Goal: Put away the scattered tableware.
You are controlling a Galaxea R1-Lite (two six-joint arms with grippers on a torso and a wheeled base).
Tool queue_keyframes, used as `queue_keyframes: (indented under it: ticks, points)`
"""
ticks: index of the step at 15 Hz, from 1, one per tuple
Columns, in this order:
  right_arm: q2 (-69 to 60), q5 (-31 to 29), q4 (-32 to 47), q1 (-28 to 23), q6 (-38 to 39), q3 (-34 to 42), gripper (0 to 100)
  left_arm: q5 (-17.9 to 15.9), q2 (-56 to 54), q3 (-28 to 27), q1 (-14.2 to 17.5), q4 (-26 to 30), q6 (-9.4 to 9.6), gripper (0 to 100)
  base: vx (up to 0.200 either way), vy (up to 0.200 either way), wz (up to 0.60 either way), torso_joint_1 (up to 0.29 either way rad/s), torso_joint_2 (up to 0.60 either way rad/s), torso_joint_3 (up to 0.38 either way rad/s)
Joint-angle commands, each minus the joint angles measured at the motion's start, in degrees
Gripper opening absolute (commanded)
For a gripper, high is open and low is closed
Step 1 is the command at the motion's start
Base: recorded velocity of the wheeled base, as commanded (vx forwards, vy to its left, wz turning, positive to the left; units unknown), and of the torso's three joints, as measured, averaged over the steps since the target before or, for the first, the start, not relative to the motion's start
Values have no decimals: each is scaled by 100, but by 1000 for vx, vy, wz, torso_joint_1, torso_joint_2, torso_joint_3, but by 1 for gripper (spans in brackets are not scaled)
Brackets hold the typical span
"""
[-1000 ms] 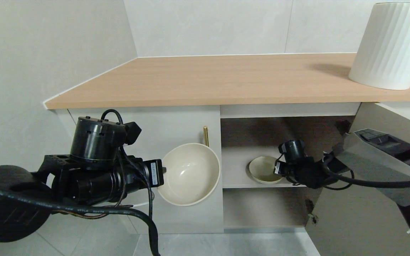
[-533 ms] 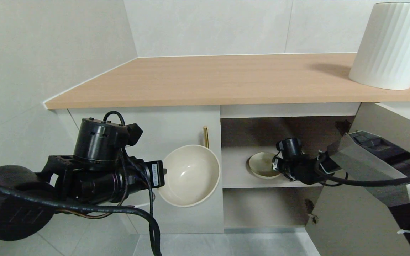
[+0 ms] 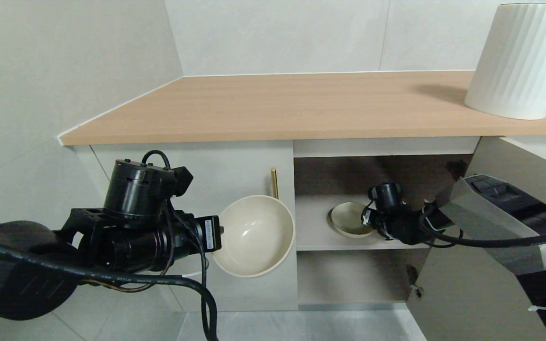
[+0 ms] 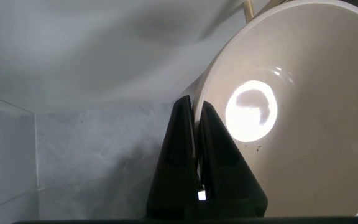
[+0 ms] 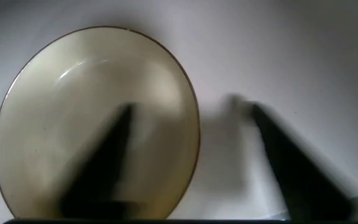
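The small dish lies on the cabinet shelf, our right hand spread wide at its rim (placing looks done). At its nine o'clock our left hand pinches the cream bowl by its rim; next, we judge, that bowl goes onto the shelf.

Pale tiled walls meet in a corner behind a wood-topped counter. Beneath it is a light grey cabinet: its left door is closed and has a slim brass handle, while its right door stands open on a shelf. A white ribbed cylinder, perhaps a bin, stands at the counter's right end. The floor is grey tile.
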Motion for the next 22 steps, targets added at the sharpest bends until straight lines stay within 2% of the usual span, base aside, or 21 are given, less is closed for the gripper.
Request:
queue_keyframes:
  ticks: [1,3,6,8,9,10,12,16,22]
  points:
    - [-404,1,4,37,14,400,100,17,188,1,-108,-4,6,0,0,0,0,0,0,0]
    - [-914,80,21,169,5,1015,100,35,381,-8,-196,-13,6,0,0,0,0,0,0,0]
    - [-2267,765,47,714,-30,2263,100,105,944,-25,-530,14,15,0,0,0,0,0,0,0]
    - [-2909,1091,311,1118,-39,2650,100,544,1348,-78,-741,14,15,0,0,0,0,0,0,0]
    - [-3225,1205,636,1320,-56,2747,100,799,1568,-105,-829,14,24,0,0,0,0,0,0,0]
    - [-3463,1319,926,1461,-65,2799,100,913,1700,-96,-908,14,85,0,0,0,0,0,0,0]
    - [-3964,1803,1542,1821,-170,2922,100,949,1832,-87,-1014,14,243,0,0,0,0,0,0,0]
    - [-4016,1978,1612,2234,-645,3274,100,949,1779,-105,-1031,14,243,0,0,0,0,0,0,0]
    - [-3296,1829,1586,2595,-601,3168,100,940,1568,-105,-1181,-4,235,0,0,0,0,0,0,0]
